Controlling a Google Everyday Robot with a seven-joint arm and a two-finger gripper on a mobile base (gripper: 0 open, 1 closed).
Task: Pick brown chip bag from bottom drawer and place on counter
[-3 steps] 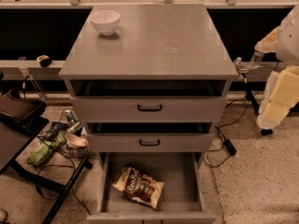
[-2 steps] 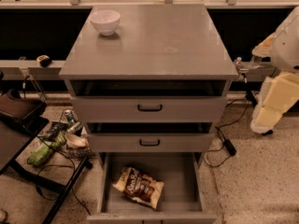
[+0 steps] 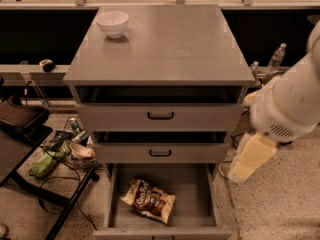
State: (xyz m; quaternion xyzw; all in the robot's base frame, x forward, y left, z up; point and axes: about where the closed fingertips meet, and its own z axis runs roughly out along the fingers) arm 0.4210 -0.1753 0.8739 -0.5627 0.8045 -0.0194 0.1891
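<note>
Over on the right side we see the gripper claw [image 3: 248,158]. It looks like a pale yellow block, and it hangs down from the big white arm [image 3: 292,101]. It is up in the air just beside the cabinet, on the right of the middle drawer [image 3: 160,153], and over the speckled floor [image 3: 270,209]. We do not see it touch the cabinet. It looks blurry, and we cannot tell if it is spread or pressed together. The brown chip bag [image 3: 148,200] lies flat in the bottom drawer [image 3: 197,186]. That drawer is pulled wide open, and it is grey inside. The bag sits in the left front part of the drawer, turned a little crooked. Its white letters face up. The bag is well apart from the gripper claw, lower down and to the left. On top of the cabinet is the counter [image 3: 165,44], flat and grey, with a faint round stain near the middle. A white bowl [image 3: 112,23] stands near its back left corner. Under the counter is the top drawer [image 3: 160,115], and then the middle drawer. Each has a black handle. Each is pulled out a little, so we see a dark gap above its front. To the left of the cabinet is a dark side table [image 3: 15,149]. Near it, low down, lie a green bag [image 3: 47,161], some wires and small things. Behind the arm a clear bottle [image 3: 276,58] stands upright on a ledge.
</note>
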